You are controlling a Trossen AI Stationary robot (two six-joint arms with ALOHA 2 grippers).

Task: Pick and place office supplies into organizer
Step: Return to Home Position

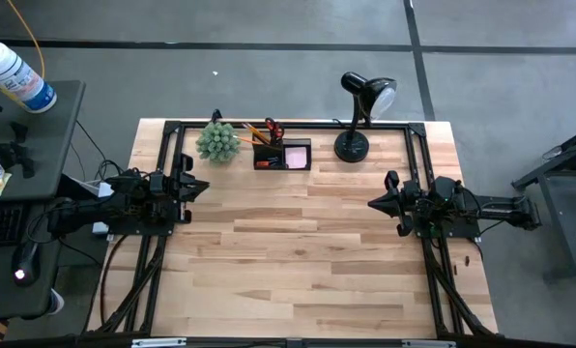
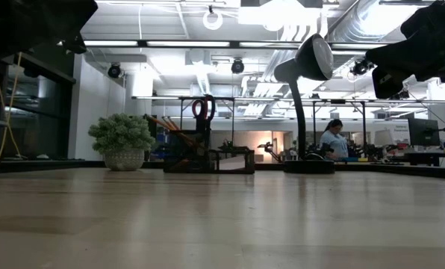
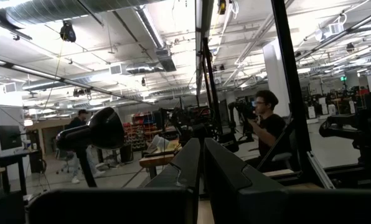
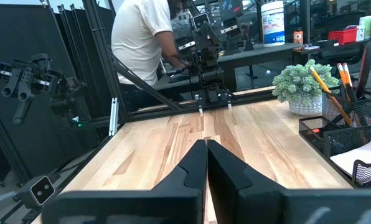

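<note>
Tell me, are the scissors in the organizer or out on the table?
In. The scissors stand upright, handles up, inside the black desk organizer, as the high and low views show.

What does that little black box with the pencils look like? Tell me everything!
The organizer is a small black wire-mesh box with several compartments, standing upright at the table's far edge between the spiky green plant and the desk lamp. Orange pencils and scissors stick up, leaning, from its taller part; a pink sticky-note pad lies in a lower one.
</note>
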